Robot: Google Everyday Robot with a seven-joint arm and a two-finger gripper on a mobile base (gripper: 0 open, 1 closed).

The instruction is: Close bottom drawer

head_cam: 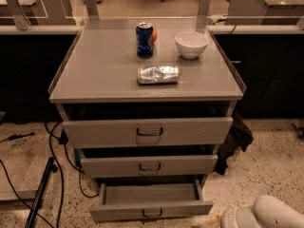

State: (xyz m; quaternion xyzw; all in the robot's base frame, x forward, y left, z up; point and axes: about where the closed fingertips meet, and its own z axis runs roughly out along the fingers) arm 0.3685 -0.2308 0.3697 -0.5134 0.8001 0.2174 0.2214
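Observation:
The bottom drawer (pixel 151 211) of the grey cabinet (pixel 95 75) is pulled well out, with its inside (pixel 149 194) bare and a small dark loop handle (pixel 152 214) on its narrow front. The middle drawer (pixel 148 165) and the top drawer (pixel 148 132) above it stand slightly out. My gripper just shows at the bottom edge. A white rounded part of my arm (pixel 266 215) shows at the bottom right corner, to the right of the bottom drawer's front.
On the cabinet top stand a blue can (pixel 144 39), a white bowl (pixel 191 44) and a silver can lying on its side. Black cables (pixel 52 146) and a dark pole (pixel 40 194) lie on the floor at the left. A dark cloth (pixel 235 139) hangs at the cabinet's right side.

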